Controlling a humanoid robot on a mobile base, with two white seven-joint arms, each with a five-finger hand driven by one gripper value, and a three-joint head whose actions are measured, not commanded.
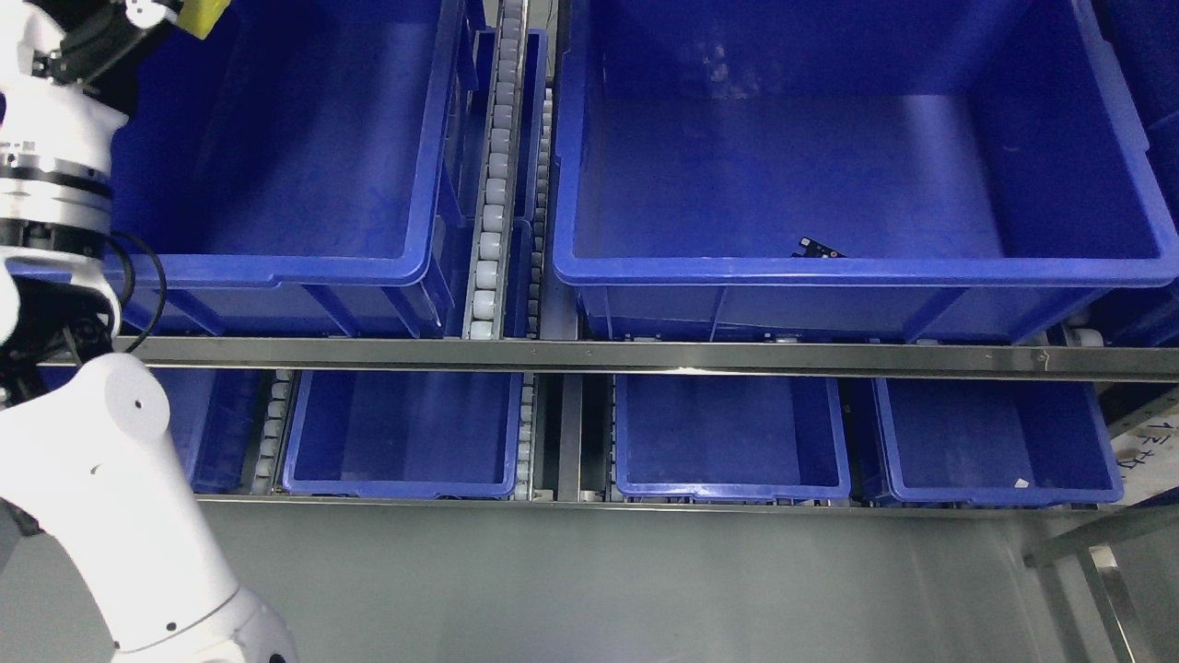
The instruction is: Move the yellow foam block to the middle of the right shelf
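A corner of the yellow foam block (204, 16) shows at the top left edge of the head view, above the large left blue bin (304, 267). My left hand (152, 11) is at that edge, mostly cut off by the frame, and it appears to hold the block. The white left arm (101, 460) rises along the left side. The large right blue bin (857, 267) stands on the right shelf with a small dark item (818, 249) at its front wall. The right arm is out of view.
A roller track (491, 184) runs between the two large bins. A steel rail (645, 354) crosses below them. Four smaller blue bins (732, 437) sit on the lower level. Grey floor lies below, with a metal frame (1105, 571) at the lower right.
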